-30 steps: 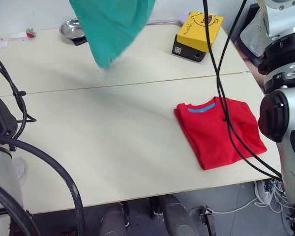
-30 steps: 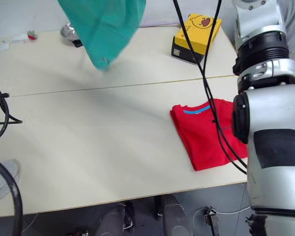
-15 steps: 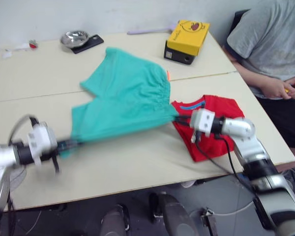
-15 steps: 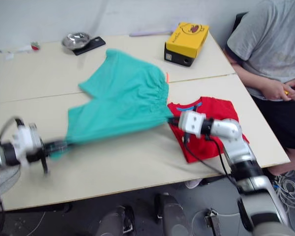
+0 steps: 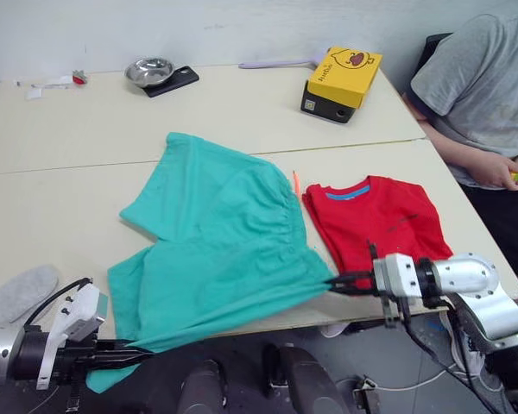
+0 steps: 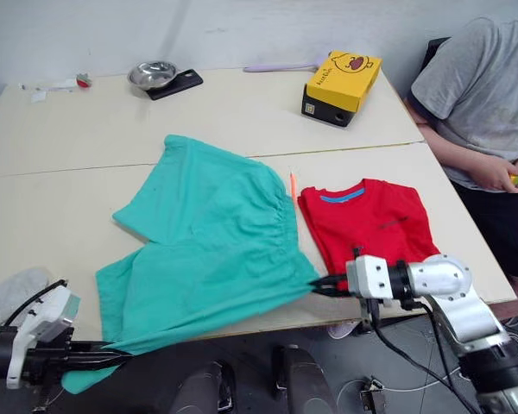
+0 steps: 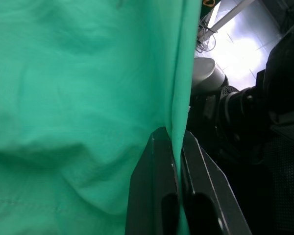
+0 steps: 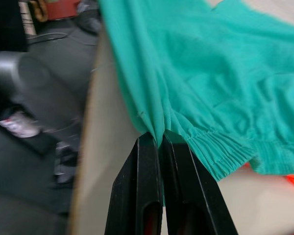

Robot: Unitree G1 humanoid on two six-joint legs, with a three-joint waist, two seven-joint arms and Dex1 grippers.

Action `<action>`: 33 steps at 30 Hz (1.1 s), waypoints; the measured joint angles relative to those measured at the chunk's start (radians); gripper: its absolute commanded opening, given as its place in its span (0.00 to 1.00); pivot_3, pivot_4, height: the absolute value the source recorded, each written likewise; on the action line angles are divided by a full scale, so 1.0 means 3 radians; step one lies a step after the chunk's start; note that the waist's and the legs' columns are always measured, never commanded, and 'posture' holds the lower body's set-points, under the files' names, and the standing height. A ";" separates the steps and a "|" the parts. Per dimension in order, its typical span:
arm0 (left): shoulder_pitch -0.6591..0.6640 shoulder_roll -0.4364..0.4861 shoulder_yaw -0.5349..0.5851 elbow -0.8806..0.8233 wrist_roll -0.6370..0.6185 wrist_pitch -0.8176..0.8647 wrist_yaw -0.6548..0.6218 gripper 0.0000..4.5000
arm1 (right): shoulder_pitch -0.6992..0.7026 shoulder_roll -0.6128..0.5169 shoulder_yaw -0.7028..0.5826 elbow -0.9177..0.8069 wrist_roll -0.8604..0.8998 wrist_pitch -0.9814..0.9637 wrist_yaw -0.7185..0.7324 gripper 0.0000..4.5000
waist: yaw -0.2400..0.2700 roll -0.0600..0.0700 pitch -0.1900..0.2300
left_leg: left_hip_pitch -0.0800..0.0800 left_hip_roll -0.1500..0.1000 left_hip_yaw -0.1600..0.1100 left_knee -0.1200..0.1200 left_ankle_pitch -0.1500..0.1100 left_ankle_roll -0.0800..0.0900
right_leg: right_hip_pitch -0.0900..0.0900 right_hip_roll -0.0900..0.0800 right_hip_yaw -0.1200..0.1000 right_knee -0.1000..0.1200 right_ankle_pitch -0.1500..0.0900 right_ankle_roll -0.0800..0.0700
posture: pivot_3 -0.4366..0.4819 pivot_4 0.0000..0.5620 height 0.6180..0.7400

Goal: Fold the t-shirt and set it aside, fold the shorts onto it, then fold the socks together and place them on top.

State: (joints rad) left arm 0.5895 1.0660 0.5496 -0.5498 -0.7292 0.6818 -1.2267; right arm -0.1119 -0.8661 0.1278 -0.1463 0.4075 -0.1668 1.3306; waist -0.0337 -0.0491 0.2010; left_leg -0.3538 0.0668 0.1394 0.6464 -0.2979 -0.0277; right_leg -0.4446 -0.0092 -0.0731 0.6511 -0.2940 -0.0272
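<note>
The teal-green shorts (image 5: 216, 250) lie spread on the table, waistband toward the right, with one corner hanging over the front edge. My left gripper (image 5: 142, 351) is just past the front edge, shut on the hem of the near leg (image 7: 175, 134). At the front edge, my right gripper (image 5: 338, 282) is shut on the near end of the gathered waistband (image 8: 159, 137). The folded red t-shirt (image 5: 380, 222) lies just right of the shorts, its collar toward the back. A light grey sock (image 5: 17, 293) rests at the front left of the table.
A yellow box (image 5: 341, 73) stands at the back right. A metal bowl (image 5: 149, 69) sits on a black slab at the back. A person in a grey shirt (image 5: 483, 86) sits by the table's right edge. The table's front edge (image 5: 242, 323) runs between my grippers.
The shorts came down from the air and now lie spread on the table left of the t-shirt. Both grippers drew back to the front edge, still holding them. The camera has also shifted.
</note>
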 measured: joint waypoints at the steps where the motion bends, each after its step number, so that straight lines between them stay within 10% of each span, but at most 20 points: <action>1: 0.0002 -0.0001 0.0026 0.0012 -0.0018 0.0012 -0.0047 0.00 | 0.0070 -0.0024 -0.0001 -0.0044 0.0007 0.0029 0.0025 0.01 | 0.0000 0.0000 0.0000 | 0.0000 0.0000 0.0001 0.0000 -0.0001 0.0000 | 0.0000 0.0000 0.0001 -0.0001 0.0000 0.0000 | 0.48 0.27 1.00; 10: -0.0590 0.0036 0.0143 0.0545 -0.0063 -0.0005 -0.0300 0.00 | 0.0195 -0.0067 -0.0208 -0.0534 0.0554 0.0872 -0.0159 0.01 | 0.0023 0.0001 0.0000 | -0.0004 -0.0022 -0.0063 0.0004 -0.0010 -0.0016 | 0.0007 0.0021 0.0003 -0.0025 0.0011 0.0003 | 0.48 0.27 1.00; 16: -0.1895 0.0105 -0.0362 0.1210 0.0077 -0.0197 -0.0252 0.00 | -0.0300 -0.0079 -0.0381 -0.0562 0.0997 0.1765 -0.0521 0.01 | 0.0029 0.0001 0.0001 | -0.0007 -0.0020 -0.0063 0.0003 -0.0007 -0.0010 | 0.0006 0.0021 0.0004 -0.0024 0.0018 -0.0004 | 0.48 0.27 1.00; 27: -0.4835 -0.1103 -0.1527 0.3684 0.1372 -0.1985 0.0425 0.00 | -0.1477 0.0733 -0.0352 0.0749 0.0225 0.1920 -0.1587 0.01 | 0.0019 -0.0002 -0.0001 | -0.0018 -0.0021 -0.0041 0.0009 0.0009 -0.0011 | -0.0009 0.0017 0.0008 -0.0010 0.0042 -0.0012 | 0.48 0.27 1.00; 33: -0.5524 -0.1466 -0.1640 0.4960 0.1834 -0.2859 0.0840 0.09 | -0.1580 0.1117 -0.0335 0.1035 -0.0149 0.1789 -0.2054 0.05 | 0.0008 -0.0001 -0.0001 | -0.0022 -0.0019 -0.0018 0.0005 0.0008 -0.0012 | -0.0029 0.0014 0.0019 0.0002 0.0041 -0.0013 | 0.48 0.27 1.00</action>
State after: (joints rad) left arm -1.0676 0.6261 0.0576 0.9381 -0.1790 -0.1760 -0.9746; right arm -0.5858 -0.5311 0.0273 0.1641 0.3629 0.3700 0.7145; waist -0.0313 -0.0496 0.2006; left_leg -0.3604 0.0610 0.1341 0.6477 -0.2956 -0.0312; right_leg -0.4533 -0.0049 -0.0673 0.6517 -0.2815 -0.0311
